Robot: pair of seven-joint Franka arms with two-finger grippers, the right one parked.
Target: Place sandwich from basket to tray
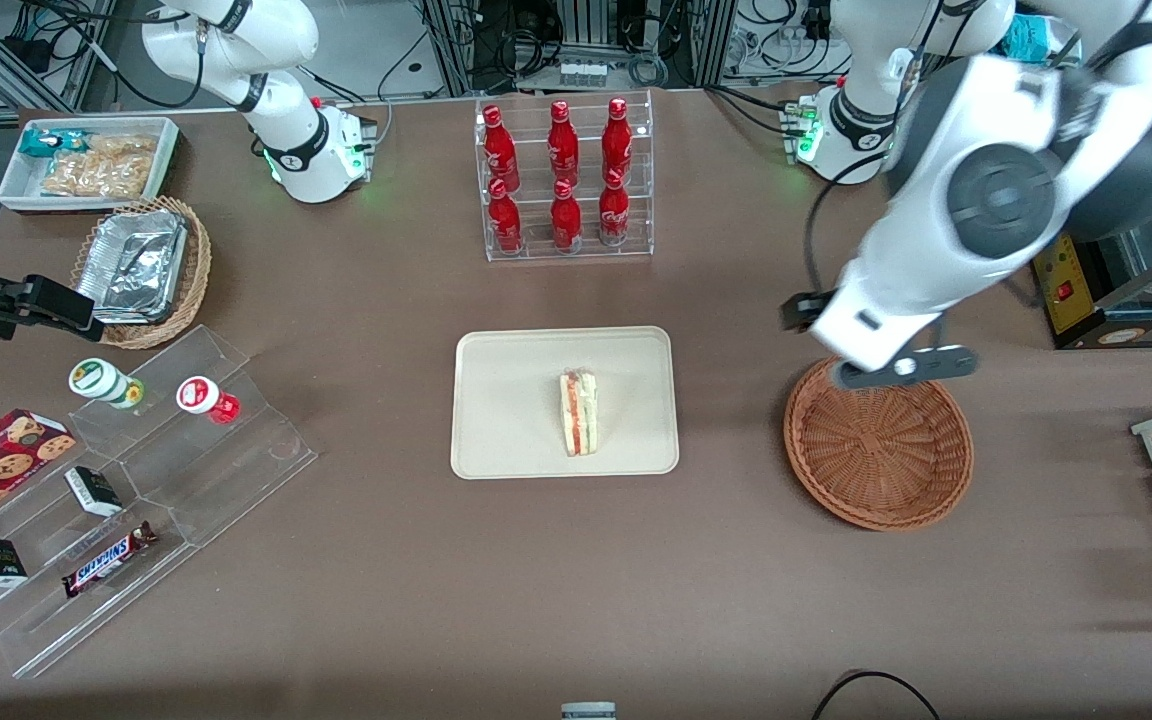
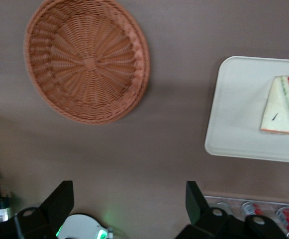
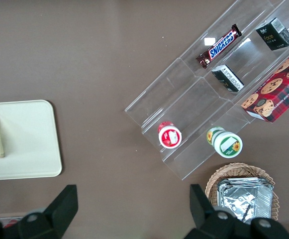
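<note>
Lying on the tray (image 1: 496, 420), the sandwich (image 1: 579, 412) is a small triangular wedge of white bread with pink, red and green filling layers showing along its edge; it stands on the tray's plain cream surface a little toward the working arm's end of it, with its striped edge facing up in the front view. In the left wrist view its white face shows a thin dark mark, and the red, green and pink stripes run along one long side. The tray is a flat rectangle with rounded corners and a low rim, sitting at the middle of the brown bench (image 1: 386, 600). The basket (image 1: 878, 450), round, shallow and reddish-brown wicker, sits at about three o'clock from the tray, well apart from it, with nothing in it. The end effector (image 2: 129, 204) hangs above the bench near the basket's rim that lies farther from the front camera, its fingers (image 2: 59, 201) spread wide and holding nothing.
</note>
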